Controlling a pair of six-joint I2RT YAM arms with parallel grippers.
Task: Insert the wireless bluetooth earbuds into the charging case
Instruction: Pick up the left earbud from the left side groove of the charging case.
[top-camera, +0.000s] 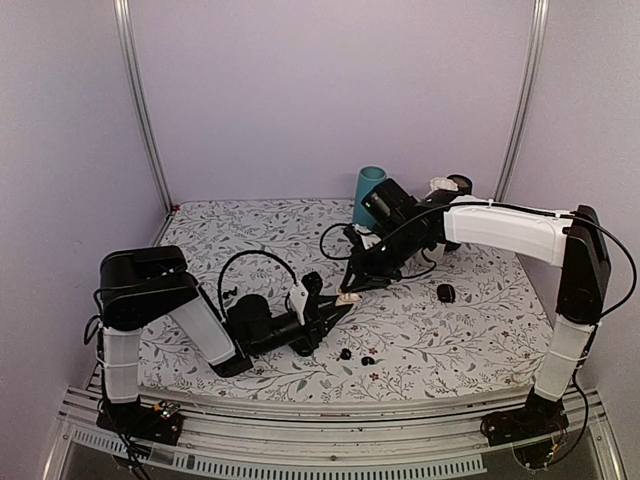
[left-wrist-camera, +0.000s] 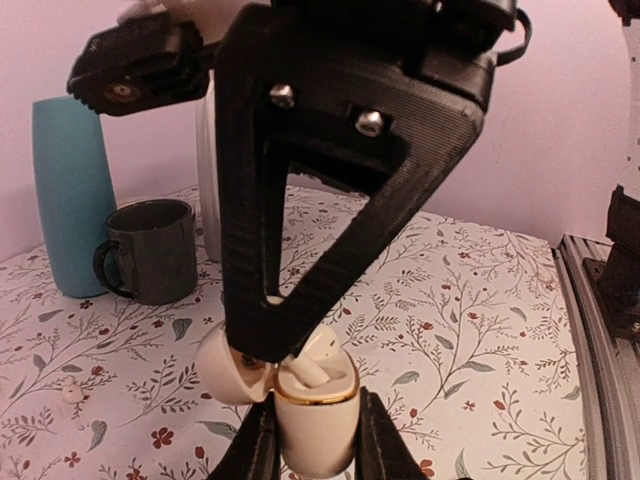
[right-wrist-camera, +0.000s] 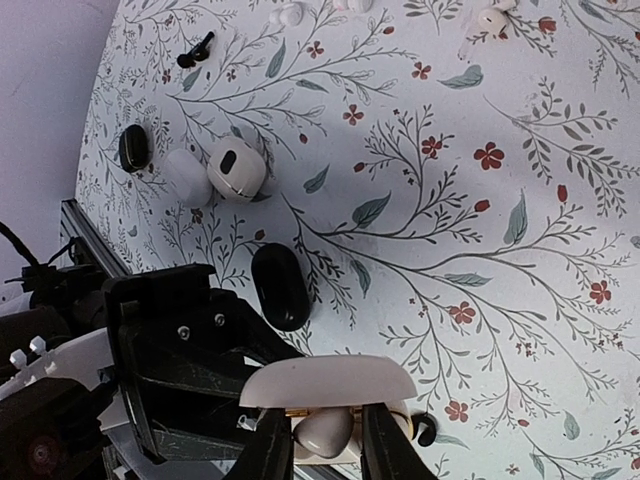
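My left claw is clamped on the cream pebble-shaped charging case with a gold rim. The case stands open at the bottom centre of the left wrist view, its rounded lid swung back to the left. My right claw hangs over it from above, fingers closed on a small white earbud. In the left wrist view that bud sits at the mouth of the case, just under my black fingertip; I cannot tell whether it is fully seated. In the overhead view both claws meet at the middle of the floral-patterned tablecloth. Two tiny glossy black earbuds lie loose on the cloth below centre, near my left claw and apart from the case. A black oval case lies left of centre in the right wrist view, with an open white case above and to its left. A tall teal cylinder and a dark grey mug stand side by side at the left of the left wrist view.
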